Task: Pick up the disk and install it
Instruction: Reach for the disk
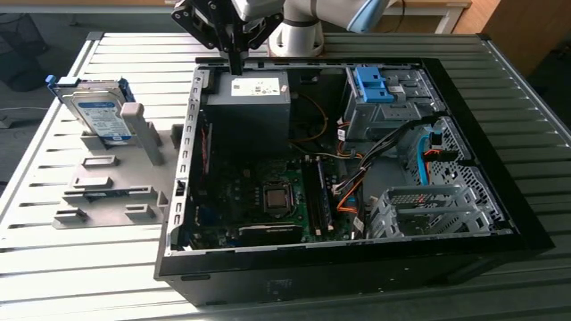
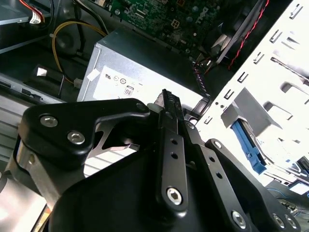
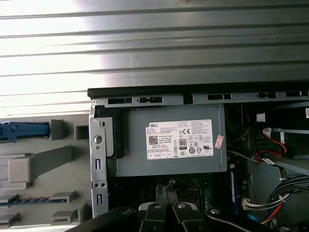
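My hand (image 1: 237, 69) hangs over the far corner of the open computer case (image 1: 357, 274). Its fingers point straight down, just above the grey power supply (image 1: 254, 90). In the exterior view the two fingers read as one thin dark bar. In the second wrist view they also sit pressed together (image 2: 167, 96), so the hand is closed with nothing between its fingers. In the first wrist view I look down past the hand (image 3: 167, 209) onto the labelled face of the power supply (image 3: 169, 140).

The disk (image 1: 96, 110) is outside the case, well apart from the hand, towards the exterior view's left. It stands on edge, leaning a little, at the far end of a grey holding fixture (image 1: 116, 194) on the slatted metal worktop (image 1: 89, 267). Its white and light-blue label faces the camera and the blue carrier frame runs round its edges. In the first wrist view I see that blue frame from above (image 3: 24, 130), beside the fixture's grey blocks.

Inside the case the motherboard (image 1: 259, 194) lies flat near the middle. The grey drive bay (image 1: 392, 110) sits at the far corner on the exterior view's right, with a blue latch bracket (image 1: 373, 83) fixed on top of it. Orange, black and blue cables trail from the bay towards the board.
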Tool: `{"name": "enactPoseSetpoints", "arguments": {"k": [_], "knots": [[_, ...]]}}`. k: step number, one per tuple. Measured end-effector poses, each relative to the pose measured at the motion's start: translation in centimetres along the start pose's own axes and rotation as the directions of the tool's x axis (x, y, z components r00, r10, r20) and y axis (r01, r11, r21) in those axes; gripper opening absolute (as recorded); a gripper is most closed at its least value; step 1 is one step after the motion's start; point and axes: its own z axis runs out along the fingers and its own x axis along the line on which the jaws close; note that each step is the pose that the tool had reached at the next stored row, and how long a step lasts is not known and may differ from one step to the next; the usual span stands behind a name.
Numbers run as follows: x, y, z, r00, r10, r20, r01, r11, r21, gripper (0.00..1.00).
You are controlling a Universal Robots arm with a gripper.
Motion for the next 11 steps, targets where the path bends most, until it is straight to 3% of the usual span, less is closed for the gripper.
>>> {"name": "enactPoseSetpoints", "arguments": {"k": [11], "knots": [[0.45,-0.04,-0.01,1.0,0.0,0.0,0.0,1.0,0.0,0.11]]}}
